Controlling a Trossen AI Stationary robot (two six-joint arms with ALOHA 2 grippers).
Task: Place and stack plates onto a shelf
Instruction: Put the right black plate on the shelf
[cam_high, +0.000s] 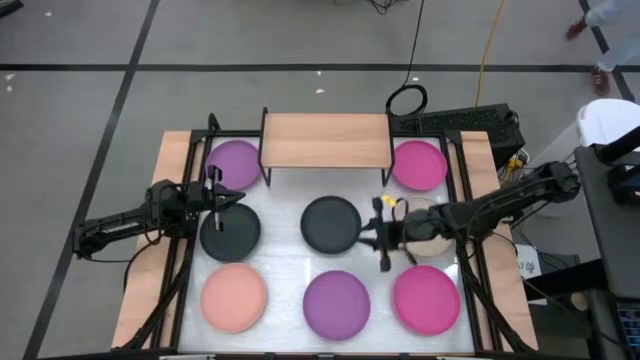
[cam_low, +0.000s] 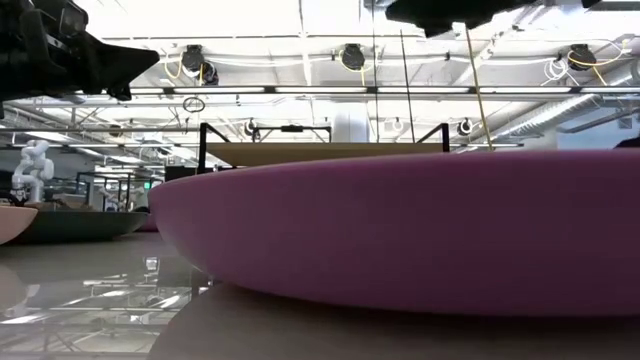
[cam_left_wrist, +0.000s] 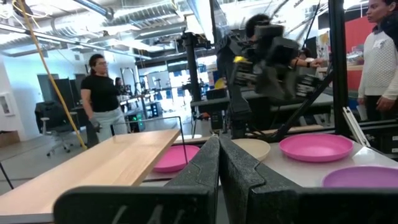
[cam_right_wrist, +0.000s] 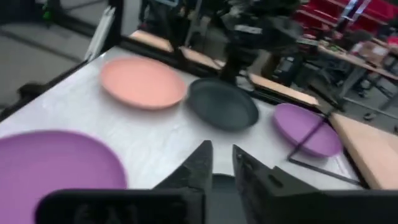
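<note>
Plates look light, stiff and smooth, so pinch one by its raised rim. Your left gripper (cam_high: 228, 195), clenched on nothing, hovers over the black plate (cam_high: 229, 232) near the table's left edge. Your right gripper (cam_high: 381, 236), maybe slightly parted, sits beside another black plate (cam_high: 330, 223); the shelf (cam_high: 326, 139) is bare.

I can read no text, label, brand, number or sign in any of my views. The plates around the shelf (cam_high: 325, 139) are plain and matte, the shelf's wooden board carries no marking, and the table (cam_high: 290, 275) beneath it is bare white. In the room beyond the shelf, any signs or screens are too small or blurred for me to make out letters.
</note>
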